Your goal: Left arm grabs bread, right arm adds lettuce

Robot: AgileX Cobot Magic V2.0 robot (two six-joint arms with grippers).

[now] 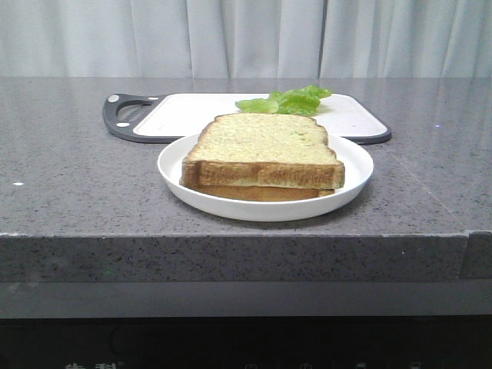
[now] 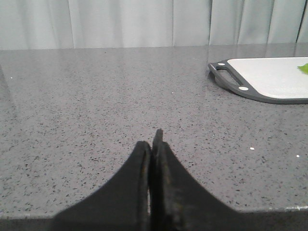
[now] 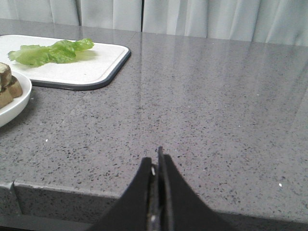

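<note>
The bread [image 1: 261, 142], a square toasted slice with a pale speckled face and brown crust, lies on top of a second slice on a white plate [image 1: 265, 209] at the table's front middle. Behind it the ruffled green lettuce [image 1: 286, 101] rests on a white cutting board [image 1: 192, 115]. Neither arm shows in the front view. My left gripper [image 2: 153, 139] hangs shut over bare counter, left of the board. My right gripper [image 3: 156, 156] is shut near the front edge, right of the plate [image 3: 14, 103] and the lettuce [image 3: 50, 51]. Nothing is held.
The cutting board has a dark grey rim and a handle [image 1: 127, 115] at its left end [image 2: 228, 74]. The grey speckled counter [image 1: 69, 177] ends in a front edge just below the plate. Pale curtains hang behind the table.
</note>
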